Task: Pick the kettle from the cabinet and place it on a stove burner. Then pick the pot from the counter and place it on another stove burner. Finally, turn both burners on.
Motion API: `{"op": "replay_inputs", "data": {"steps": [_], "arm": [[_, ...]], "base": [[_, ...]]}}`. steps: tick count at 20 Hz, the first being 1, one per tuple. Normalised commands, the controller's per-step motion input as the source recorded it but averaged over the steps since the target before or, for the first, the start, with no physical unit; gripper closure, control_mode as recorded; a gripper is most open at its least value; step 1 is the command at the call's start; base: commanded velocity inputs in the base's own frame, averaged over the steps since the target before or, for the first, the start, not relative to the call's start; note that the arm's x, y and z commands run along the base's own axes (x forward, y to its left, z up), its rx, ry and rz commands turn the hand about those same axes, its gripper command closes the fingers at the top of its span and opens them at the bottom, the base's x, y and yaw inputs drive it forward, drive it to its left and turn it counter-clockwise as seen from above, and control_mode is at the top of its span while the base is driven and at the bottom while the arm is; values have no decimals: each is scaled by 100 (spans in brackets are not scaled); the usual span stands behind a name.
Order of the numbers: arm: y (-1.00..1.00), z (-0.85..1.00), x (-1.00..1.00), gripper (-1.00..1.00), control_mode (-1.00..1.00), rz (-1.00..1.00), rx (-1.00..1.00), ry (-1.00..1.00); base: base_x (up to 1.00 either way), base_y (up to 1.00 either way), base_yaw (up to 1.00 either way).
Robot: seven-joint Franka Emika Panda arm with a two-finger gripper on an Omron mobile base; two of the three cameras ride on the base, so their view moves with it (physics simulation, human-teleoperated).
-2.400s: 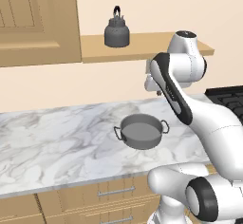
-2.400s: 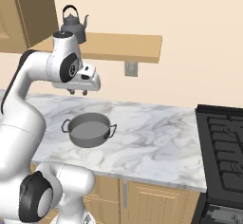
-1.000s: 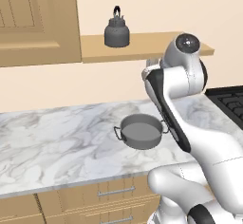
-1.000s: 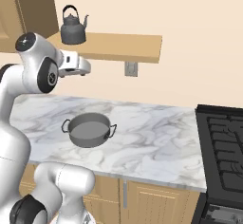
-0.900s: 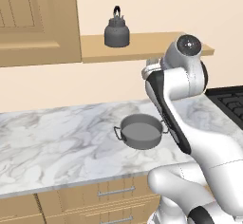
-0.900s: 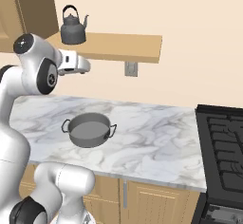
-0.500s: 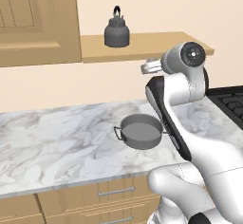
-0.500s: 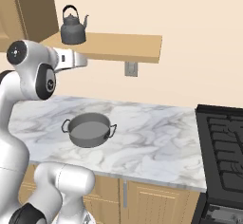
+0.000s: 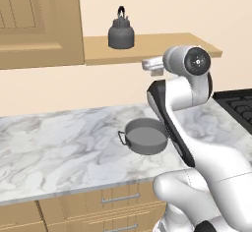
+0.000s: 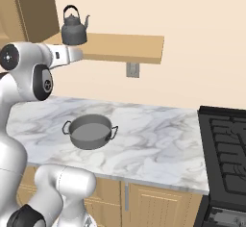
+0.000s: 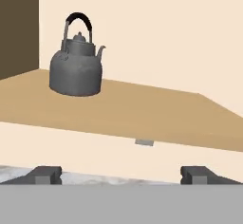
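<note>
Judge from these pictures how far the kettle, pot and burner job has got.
Done: nothing yet. The kettle stands on the cabinet shelf and the pot sits on the counter; the stove carries neither.
In hand: the open gripper faces the kettle from below shelf level, holding nothing.
Left: move kettle, then pot, to burners and turn both on.

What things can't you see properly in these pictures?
- Stove burners: right base view, cut off by the picture's right edge.
- Cabinet door: left base view, cut off by the top and left edges.
- Pot: left base view, its right side hidden behind the white arm.
</note>
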Motion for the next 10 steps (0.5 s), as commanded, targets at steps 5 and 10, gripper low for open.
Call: {"op": "replay_inputs", "data": {"steps": [5, 10], "arm": [[25, 37, 0, -100, -100, 0, 0, -6], [31, 20, 10, -100, -100, 0, -2, -6]], "base": [[0, 0, 0], [0, 0, 0]]}}
